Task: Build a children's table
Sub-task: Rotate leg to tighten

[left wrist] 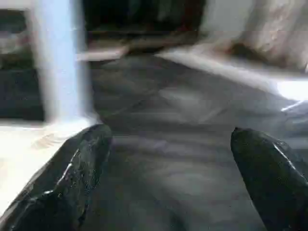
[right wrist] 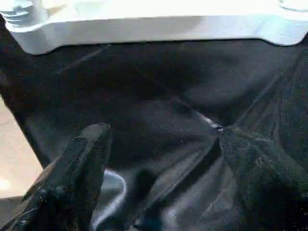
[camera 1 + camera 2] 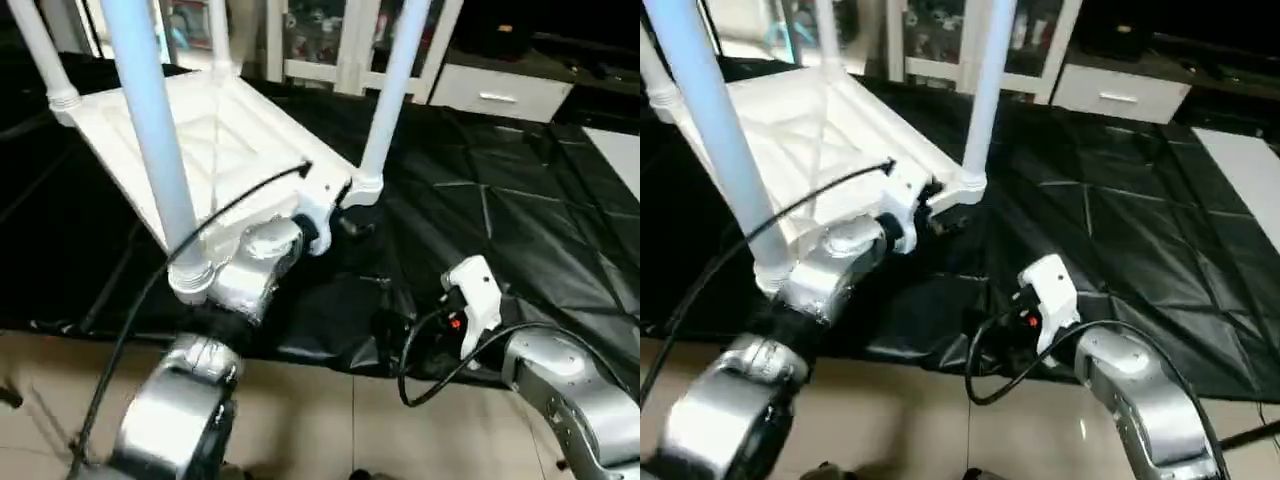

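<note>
The children's table [image 3: 215,140] is lying upside down on the black sheet [image 3: 520,230], legs [image 3: 395,90] seated in the corner sockets. Both claws, left [image 1: 168,159] and right [image 2: 159,163], are being held wide, empty. Assembly looks finished; turning it upright is probably called for next.

My head views are evenly lit from overhead, with soft sheen on the black sheet [image 3: 520,230], a bright tint on the white legs [image 3: 150,130], and the top [image 3: 215,140] nearly washed out. My left wrist view is heavily smeared, the leg beside my fingers [image 1: 67,178] a pale streak, with glare at one edge. My right wrist view is dim, with highlights on the sheet's creases and the top's edge [image 2: 154,29] overexposed.
</note>
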Available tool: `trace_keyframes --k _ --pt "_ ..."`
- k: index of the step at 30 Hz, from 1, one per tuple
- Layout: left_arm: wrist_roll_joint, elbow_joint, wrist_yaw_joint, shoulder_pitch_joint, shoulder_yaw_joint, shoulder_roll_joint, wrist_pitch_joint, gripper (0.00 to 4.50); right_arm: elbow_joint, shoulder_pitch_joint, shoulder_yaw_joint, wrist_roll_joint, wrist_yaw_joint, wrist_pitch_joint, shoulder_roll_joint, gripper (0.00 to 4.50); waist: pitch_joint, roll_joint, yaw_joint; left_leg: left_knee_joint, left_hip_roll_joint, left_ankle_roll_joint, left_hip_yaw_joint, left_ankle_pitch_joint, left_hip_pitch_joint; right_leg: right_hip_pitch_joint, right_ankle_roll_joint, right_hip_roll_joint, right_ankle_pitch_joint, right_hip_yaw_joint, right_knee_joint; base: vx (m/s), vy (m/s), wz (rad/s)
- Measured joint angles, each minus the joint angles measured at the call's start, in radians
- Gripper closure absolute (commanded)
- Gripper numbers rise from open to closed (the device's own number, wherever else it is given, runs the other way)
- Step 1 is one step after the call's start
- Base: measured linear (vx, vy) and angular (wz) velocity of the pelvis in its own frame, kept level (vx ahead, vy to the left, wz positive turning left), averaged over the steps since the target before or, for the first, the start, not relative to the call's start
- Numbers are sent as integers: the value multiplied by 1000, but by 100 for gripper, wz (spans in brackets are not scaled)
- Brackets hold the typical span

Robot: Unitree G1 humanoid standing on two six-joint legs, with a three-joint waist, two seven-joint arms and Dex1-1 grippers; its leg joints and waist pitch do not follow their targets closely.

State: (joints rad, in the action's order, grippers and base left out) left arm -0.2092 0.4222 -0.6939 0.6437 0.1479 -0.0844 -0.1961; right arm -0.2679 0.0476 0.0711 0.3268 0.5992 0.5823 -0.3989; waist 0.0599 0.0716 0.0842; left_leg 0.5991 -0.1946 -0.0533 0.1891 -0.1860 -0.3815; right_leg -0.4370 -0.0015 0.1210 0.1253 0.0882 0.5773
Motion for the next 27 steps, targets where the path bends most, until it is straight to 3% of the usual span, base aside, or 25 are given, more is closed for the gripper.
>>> trace_keyframes --k 3,5,10,12,18,23,24,25,26,27 --pt "-73 -262 -59 -158 36 -94 -112 4 -4 -4 -9 16 9 -6 4 59 0 -5 1 0 -7 -7 4 -3 4 2 3 -4 2 0 2 0 0 0" --pt "-76 -372 -54 -235 32 -138 -141 4 -9 -7 -10 21 11 -9 14 59 0 -10 0 0 -11 -10 6 -2 7 4 5 -8 4 -1 1 0 0 0" --pt "-120 -637 -16 -468 -54 -165 -161 4 -30 -16 -9 31 -3 -29 46 59 -1 -20 -3 -1 -12 -13 4 -2 12 10 8 -10 5 -2 -1 0 0 0" --pt "-148 -682 -13 -509 -84 -178 -171 4 -31 -20 -7 31 -6 -31 49 59 -1 -21 -7 0 -11 -13 1 -2 14 15 9 -10 6 0 -3 0 0 0" --pt "-228 -740 -42 -668 -215 -261 -184 4 -31 -38 1 28 -5 -45 56 59 1 -30 -53 -2 -12 -13 -24 -2 15 38 11 -17 7 22 -40 0 0 0" --pt "-230 -724 -27 -682 -286 -258 -139 4 -31 -40 6 26 -6 -47 57 59 9 -40 -72 -4 -12 -12 -36 -2 23 61 10 -19 8 36 -64 0 0 0" --pt "-230 -720 -16 -682 -299 -260 -131 4 -30 -41 6 25 -6 -48 59 59 14 -43 -75 -10 -12 -12 -34 -2 24 67 8 -20 13 36 -57 -81 -15 7" --pt "-230 -718 -12 -684 -303 -267 -126 4 -30 -42 7 25 -6 -48 62 59 18 -41 -73 -16 -13 -12 -29 -2 30 66 5 -21 50 33 -20 -81 -15 7" --pt "-230 -717 -10 -680 -299 -272 -125 4 -31 -52 5 25 -6 -51 62 59 17 -30 -59 -21 -15 -12 -9 -2 35 61 -7 -21 92 14 43 -68 -73 20" --pt "-223 -720 -2 -684 -299 -276 -117 4 -27 -50 7 23 -7 -51 62 59 11 8 -29 -16 -10 -13 23 -3 45 55 11 -21 126 -31 98 64 -147 24"
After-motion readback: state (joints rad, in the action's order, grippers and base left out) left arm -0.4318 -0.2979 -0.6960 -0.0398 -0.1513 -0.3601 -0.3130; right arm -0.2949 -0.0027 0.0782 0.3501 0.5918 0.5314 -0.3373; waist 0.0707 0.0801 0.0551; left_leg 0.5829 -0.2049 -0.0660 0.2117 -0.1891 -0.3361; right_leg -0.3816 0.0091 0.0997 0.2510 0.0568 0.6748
